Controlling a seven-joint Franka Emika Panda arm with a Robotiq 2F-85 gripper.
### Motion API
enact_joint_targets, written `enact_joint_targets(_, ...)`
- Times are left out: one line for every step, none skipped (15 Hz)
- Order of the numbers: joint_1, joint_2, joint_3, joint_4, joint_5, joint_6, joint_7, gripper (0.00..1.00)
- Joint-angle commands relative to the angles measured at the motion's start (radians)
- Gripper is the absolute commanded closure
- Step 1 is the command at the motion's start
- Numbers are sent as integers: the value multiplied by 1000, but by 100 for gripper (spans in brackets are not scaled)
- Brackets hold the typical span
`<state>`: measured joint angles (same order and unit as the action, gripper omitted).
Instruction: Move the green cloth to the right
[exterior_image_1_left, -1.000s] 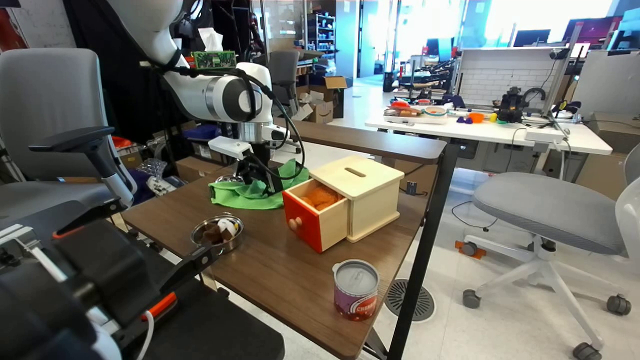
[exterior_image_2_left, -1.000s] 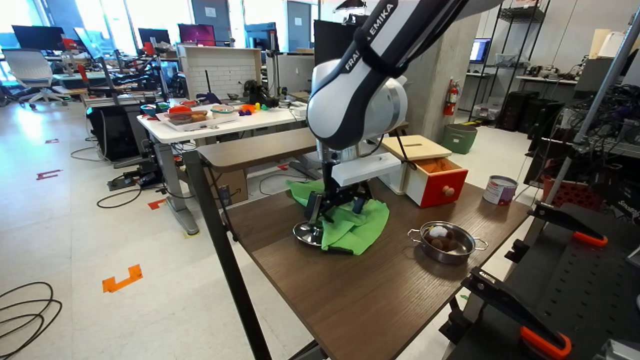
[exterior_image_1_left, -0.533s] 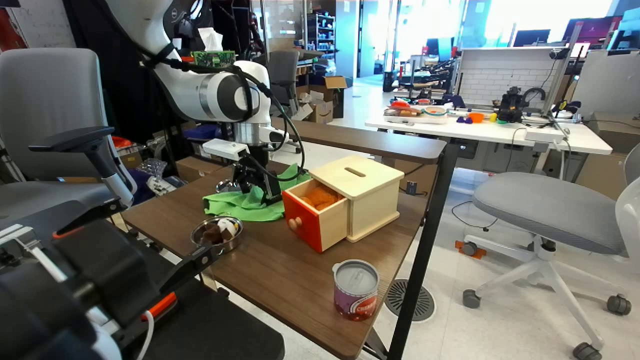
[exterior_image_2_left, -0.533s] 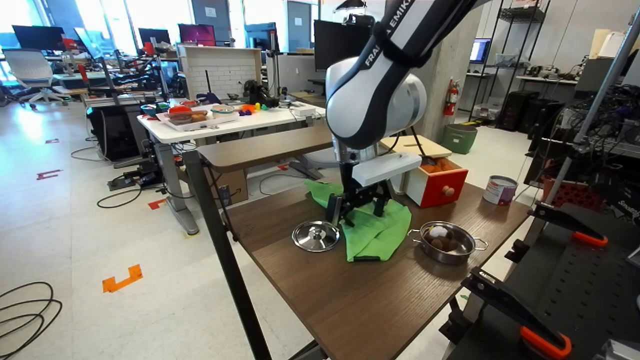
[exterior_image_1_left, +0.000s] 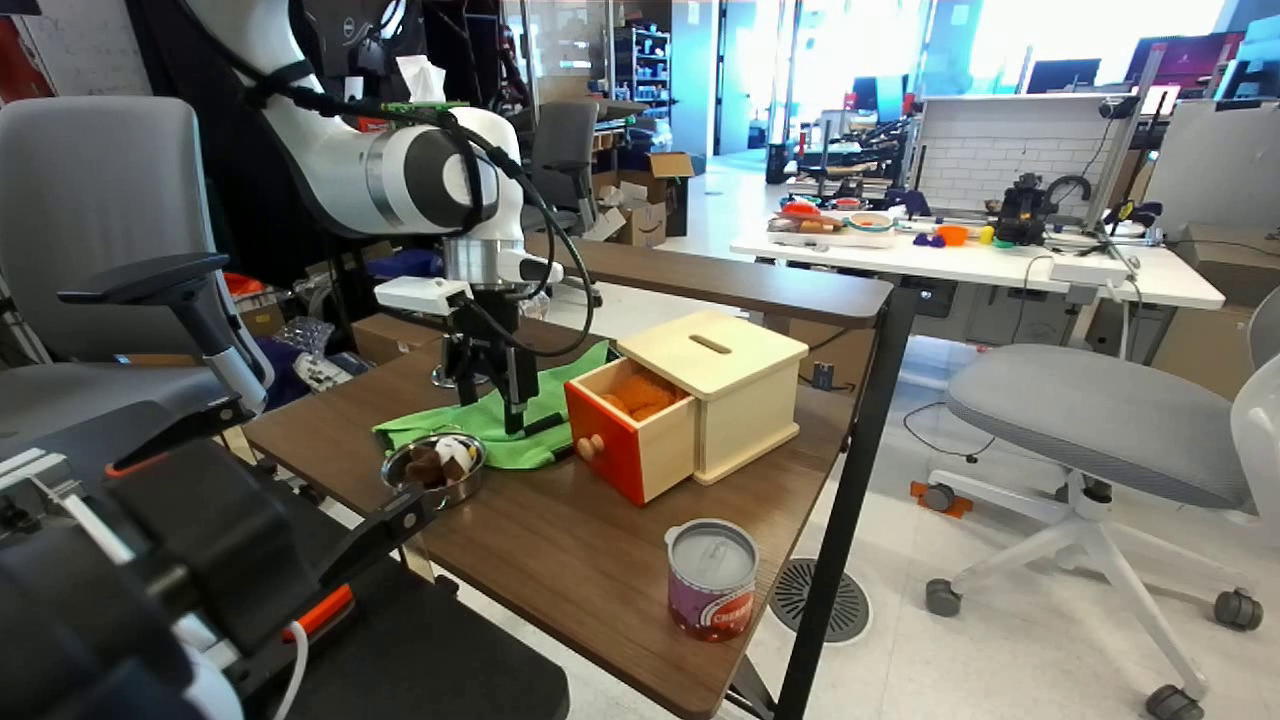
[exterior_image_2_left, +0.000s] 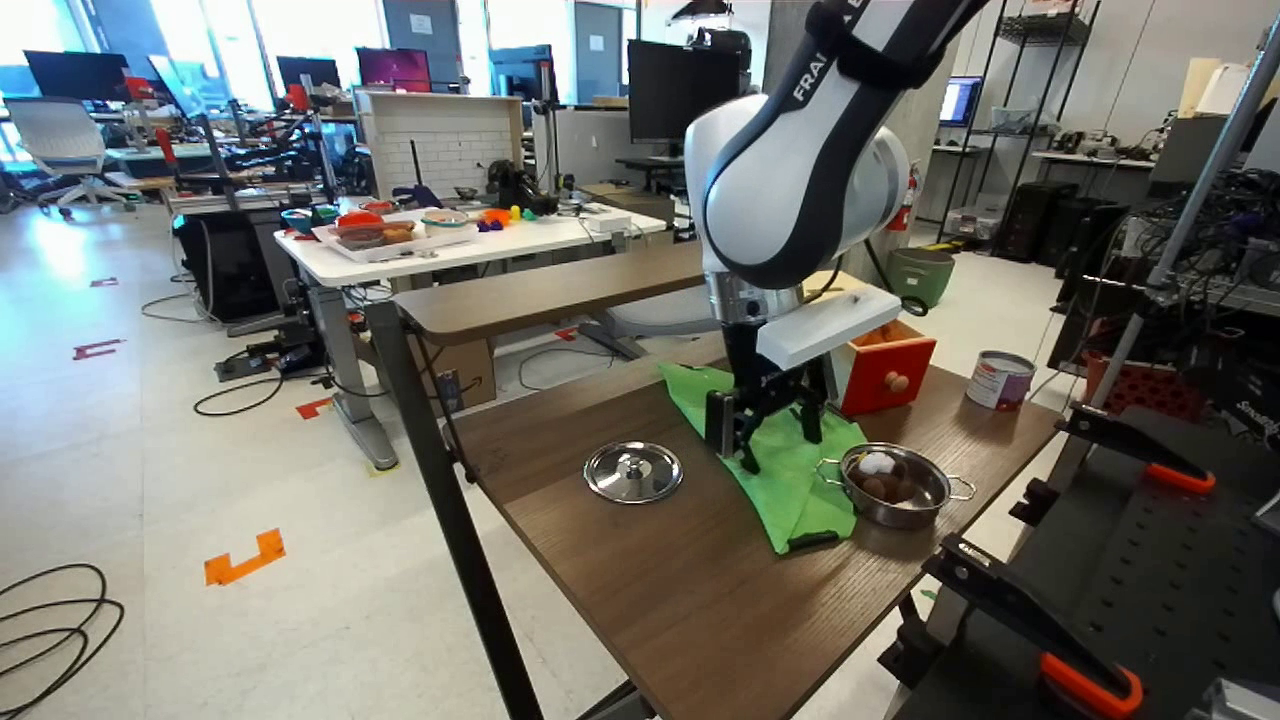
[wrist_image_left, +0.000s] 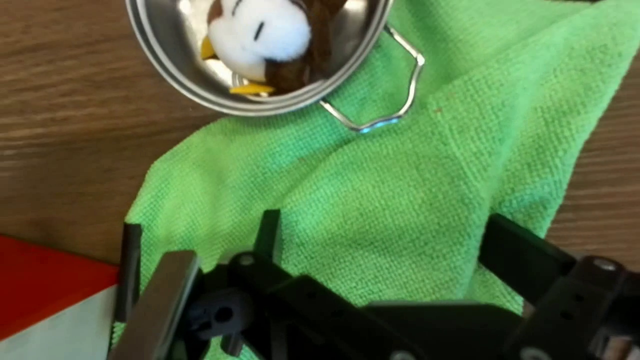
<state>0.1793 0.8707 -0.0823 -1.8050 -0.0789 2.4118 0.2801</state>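
Note:
The green cloth (exterior_image_1_left: 512, 450) lies spread and wrinkled on the brown table, with a dark strip at its edge; it also shows in an exterior view (exterior_image_2_left: 790, 500) and in the wrist view (wrist_image_left: 390, 175). Its edge reaches the metal pot (exterior_image_2_left: 905, 515), and a pot handle lies over it in the wrist view. My gripper (wrist_image_left: 384, 217) is open, fingers wide apart, with cloth below and between them. It also shows in both exterior views (exterior_image_1_left: 492, 412) (exterior_image_2_left: 780, 453), fingertips down at the cloth. I cannot tell whether both tips press on it.
A plush toy (wrist_image_left: 265, 40) sits in the pot. A wooden box (exterior_image_1_left: 715, 350) with an open red drawer (exterior_image_1_left: 620, 450) stands beside the cloth. A can (exterior_image_1_left: 712, 585) stands near the table's end. A metal lid (exterior_image_2_left: 633, 472) lies apart from the cloth.
The gripper and cloth have moved together away from the lid, toward the pot and the red drawer. The lid, partly covered at first, is uncovered. The cloth now meets the pot.

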Motion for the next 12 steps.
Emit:
enact_joint_targets(15,-89,-2,-81,-5,-58,19,0)
enact_joint_targets(17,-116,-3,-98,-7,-58,24,0)
enact_joint_targets(18,-141,-2,-114,-7,-65,26,0)
enact_joint_targets(19,-182,1,-141,-6,-59,28,0)
enact_joint_targets(20,-221,2,-166,-6,-47,33,0)
enact_joint_targets(21,-263,4,-190,-7,-49,37,0)
enact_joint_targets(21,-305,6,-214,-9,-51,39,0)
enact_joint_targets(12,-353,19,-243,-10,-71,11,0)
enact_joint_targets(2,-391,35,-265,-13,-98,-29,0)
enact_joint_targets(1,-425,45,-284,-36,-171,-77,0)
enact_joint_targets(-3,-324,36,-201,-22,-103,-16,0)
enact_joint_targets(-5,-363,46,-225,-27,-141,-37,0)
